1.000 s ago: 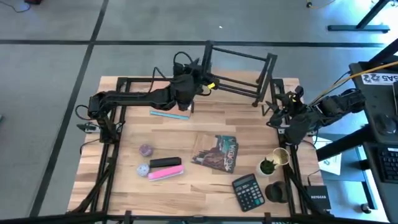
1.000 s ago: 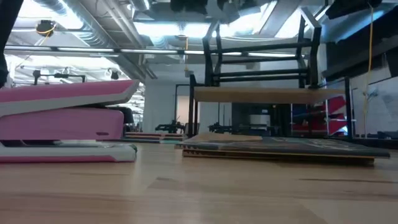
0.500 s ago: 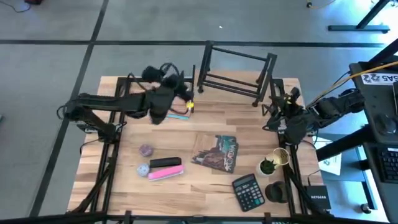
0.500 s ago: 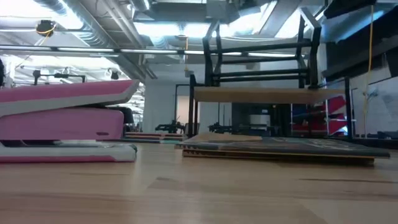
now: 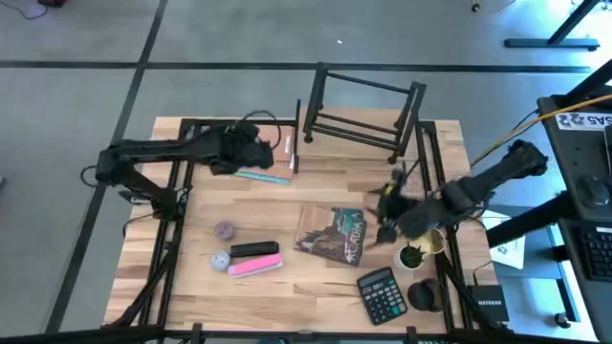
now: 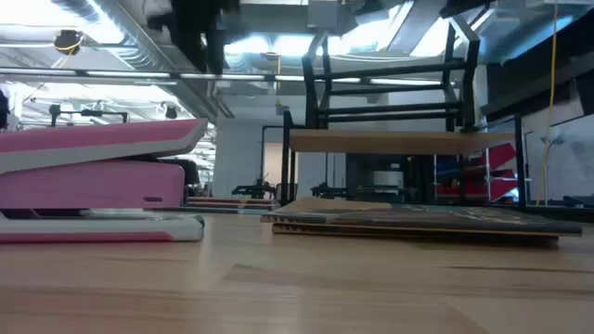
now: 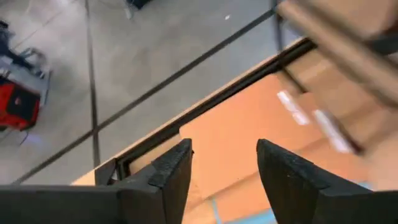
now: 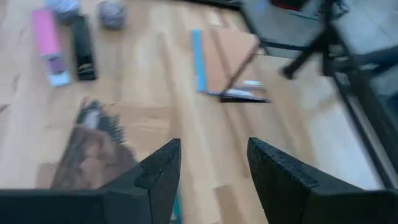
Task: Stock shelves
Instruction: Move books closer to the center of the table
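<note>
High view: shelves (image 5: pixel 359 119) stand at the table's far edge, book (image 5: pixel 332 234) lies mid-table just beside the right gripper (image 5: pixel 390 215), fingers apart and empty, nearer than the left gripper (image 5: pixel 251 151), also apart and empty, far-left by the ruler (image 5: pixel 260 175).

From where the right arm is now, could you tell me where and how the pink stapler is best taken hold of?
Probably across the middle of the pink stapler, from straight above: it lies flat, long and narrow, so the right gripper's open fingers could close on its two long sides. The black bar beside it crowds one side.
</note>
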You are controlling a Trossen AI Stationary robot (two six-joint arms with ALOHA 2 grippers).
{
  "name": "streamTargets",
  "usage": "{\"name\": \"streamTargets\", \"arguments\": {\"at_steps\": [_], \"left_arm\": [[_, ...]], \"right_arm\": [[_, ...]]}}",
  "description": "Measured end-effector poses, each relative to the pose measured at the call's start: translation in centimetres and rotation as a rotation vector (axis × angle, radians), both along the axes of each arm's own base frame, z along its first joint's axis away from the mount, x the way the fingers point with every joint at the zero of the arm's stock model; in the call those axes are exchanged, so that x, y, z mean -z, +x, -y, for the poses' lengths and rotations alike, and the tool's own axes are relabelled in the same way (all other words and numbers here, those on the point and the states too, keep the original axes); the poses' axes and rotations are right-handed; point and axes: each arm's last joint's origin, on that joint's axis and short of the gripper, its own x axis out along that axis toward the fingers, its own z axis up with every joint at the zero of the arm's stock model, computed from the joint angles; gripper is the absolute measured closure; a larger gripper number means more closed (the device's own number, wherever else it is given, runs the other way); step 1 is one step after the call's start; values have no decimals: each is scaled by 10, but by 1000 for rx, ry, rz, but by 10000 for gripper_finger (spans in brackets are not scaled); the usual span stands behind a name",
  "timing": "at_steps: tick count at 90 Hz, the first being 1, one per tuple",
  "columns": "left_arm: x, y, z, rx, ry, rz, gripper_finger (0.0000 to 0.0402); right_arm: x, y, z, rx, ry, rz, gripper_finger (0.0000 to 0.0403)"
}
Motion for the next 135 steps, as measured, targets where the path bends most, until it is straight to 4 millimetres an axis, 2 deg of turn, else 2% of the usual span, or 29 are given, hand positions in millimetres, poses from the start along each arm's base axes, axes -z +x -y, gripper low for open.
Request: {"name": "streamTargets", "arguments": {"at_steps": [16, 27, 38, 49, 59, 71, 78, 103, 115, 135], "left_arm": [[63, -10, -61, -41, -97, 91, 281], [95, -25, -93, -48, -84, 195, 295], [124, -31, -108, -25, -97, 256, 309], [152, -29, -110, -8, -164, 245, 321], [180, -25, -105, -34, -231, 167, 331], [195, -16, -96, -35, -264, 135, 344], [197, -11, -86, -8, -279, 114, 351], [201, 5, -17, 58, -328, 32, 371], [202, 7, 15, 70, -308, 18, 379], [203, 6, 57, 79, -291, 37, 390]], "right_arm": [[24, 1, -42, -76, 15, -55, 233], [36, -3, -62, -88, 30, -65, 233], [40, -7, -72, -88, 15, -43, 233], [40, -8, -74, -72, -1, -10, 233], [39, -8, -74, -73, -1, -7, 233], [39, -8, -74, -74, -2, -6, 233], [39, -8, -75, -77, 0, -6, 233], [38, -12, -79, -127, 4, -28, 233], [27, -20, -89, -186, -3, -14, 233], [11, -37, -107, -269, -33, 53, 233]]}}
